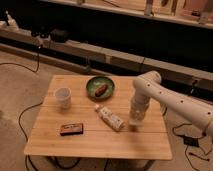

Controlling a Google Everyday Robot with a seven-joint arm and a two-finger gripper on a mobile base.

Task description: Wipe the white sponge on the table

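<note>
White sponge (136,122) is held in gripper (136,117), above table (75,145)

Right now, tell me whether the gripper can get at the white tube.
Probably yes: the gripper sits low over the table, close beside the white tube, and nothing lies between them.

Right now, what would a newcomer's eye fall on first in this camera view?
The bulky white robot arm reaches in from the right, its tool pointing down over the right side of the light wooden plank table. Next comes the round green plate holding something brown at the far middle, with a long white capped tube lying diagonally just left of the tool.
</note>
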